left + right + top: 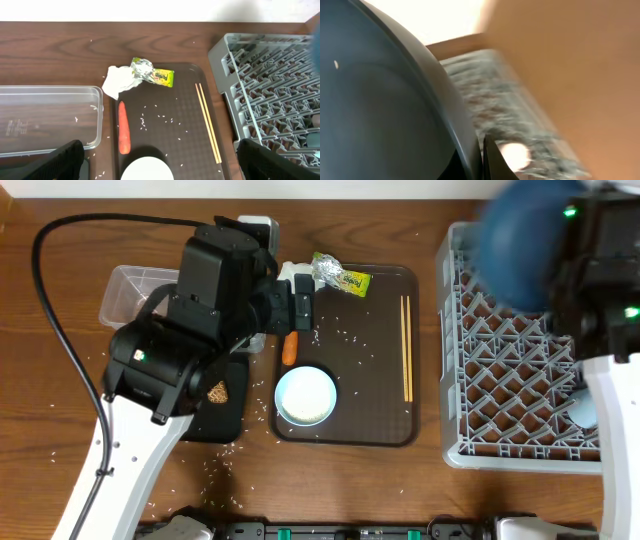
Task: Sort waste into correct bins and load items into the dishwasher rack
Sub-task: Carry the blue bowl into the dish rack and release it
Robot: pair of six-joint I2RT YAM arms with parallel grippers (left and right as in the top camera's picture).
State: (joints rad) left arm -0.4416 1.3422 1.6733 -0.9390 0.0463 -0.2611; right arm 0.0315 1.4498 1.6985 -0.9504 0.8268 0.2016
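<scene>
R gripper (479,161) clamped on the rim of the dark blue plate (522,242). The plate is up in the air over the far end of the grey rack (500,380), tilted and motion-blurred. L gripper (160,152) is wide open w/ nothing in it, hovering over the far-left part of the brown serving tray (385,425). Surface is a dark wood table (400,490) w/ a pale wall strip behind it; rice grains (150,117) are scattered on the tray and tabletop. On the tray: crumpled white tissue (117,82) touching the yellow-green wrapper (155,75) at the far edge, carrot (124,127) along the left side, white bowl (306,396) near-left, chopsticks (207,120) side by side on the right. Clear tub (45,120) is left of the tray, looks empty bar a few grains. Black tray (228,420) is mostly under the L arm, w/ the brown lump (215,391) in it.
</scene>
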